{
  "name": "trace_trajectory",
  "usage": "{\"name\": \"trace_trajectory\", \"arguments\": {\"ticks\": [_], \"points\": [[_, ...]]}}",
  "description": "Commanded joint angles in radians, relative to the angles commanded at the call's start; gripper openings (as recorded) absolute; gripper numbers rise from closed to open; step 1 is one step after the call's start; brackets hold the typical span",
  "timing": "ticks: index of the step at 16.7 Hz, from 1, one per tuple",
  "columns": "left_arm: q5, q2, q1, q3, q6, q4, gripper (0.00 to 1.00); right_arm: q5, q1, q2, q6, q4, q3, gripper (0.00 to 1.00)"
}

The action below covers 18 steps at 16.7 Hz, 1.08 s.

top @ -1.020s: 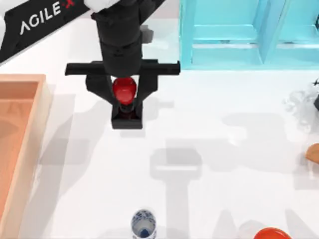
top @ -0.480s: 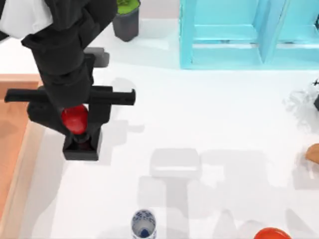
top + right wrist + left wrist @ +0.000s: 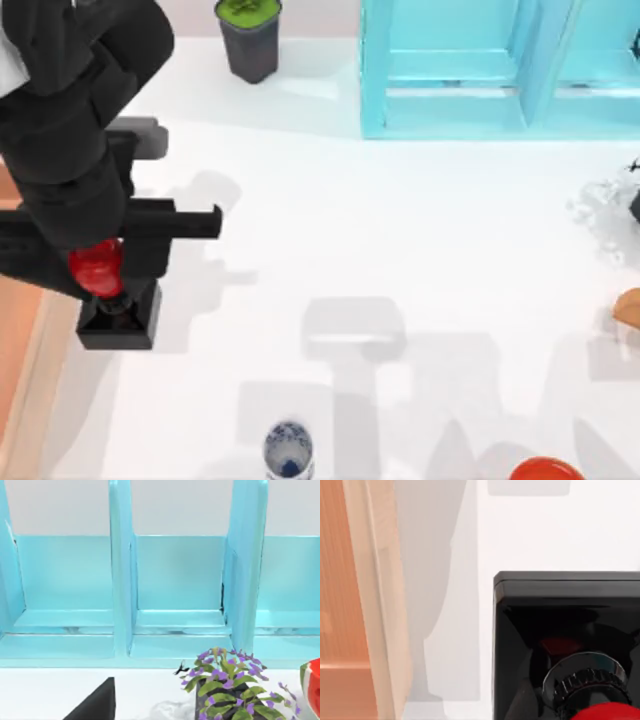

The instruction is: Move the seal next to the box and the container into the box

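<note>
While the box lies along the table's left edge, its light-wood rim runs just beside the seal, which the left gripper holds with jaws clenched on the red knob. Bare table separates them narrowly. Nearer the front edge stands the container, well apart.

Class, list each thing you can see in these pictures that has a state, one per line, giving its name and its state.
Left gripper: shut on the red-knobbed black-based seal.
Red-knobbed black-based seal: upright, held, just outside the tray's rim.
Light-wood tray box: nothing seen in the part of its floor that shows.
Blue-patterned white cup: upright, open, on the table, outside the box.
Dark grey pot with green top: upright by the turquoise shelf unit.
</note>
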<state>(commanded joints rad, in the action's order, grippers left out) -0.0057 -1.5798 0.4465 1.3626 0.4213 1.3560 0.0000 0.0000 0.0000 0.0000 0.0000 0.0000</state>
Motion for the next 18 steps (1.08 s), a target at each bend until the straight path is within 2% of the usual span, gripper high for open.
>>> {"name": "trace_trajectory", "arguments": {"ticks": [3,12,17,18], "points": [[0.000,-0.004,0.003,-0.012,-0.003,-0.012,0.00,0.000,0.000,0.000,0.000,0.000,0.000,1.00],[0.000,-0.019,-0.005,-0.215,-0.006,-0.238,0.00,0.000,0.000,0.000,0.000,0.000,0.000,1.00],[0.000,-0.025,-0.006,-0.233,-0.006,-0.258,0.00,0.000,0.000,0.000,0.000,0.000,0.000,1.00],[0.000,-0.025,-0.006,-0.233,-0.006,-0.258,0.08,0.000,0.000,0.000,0.000,0.000,0.000,1.00]]}}
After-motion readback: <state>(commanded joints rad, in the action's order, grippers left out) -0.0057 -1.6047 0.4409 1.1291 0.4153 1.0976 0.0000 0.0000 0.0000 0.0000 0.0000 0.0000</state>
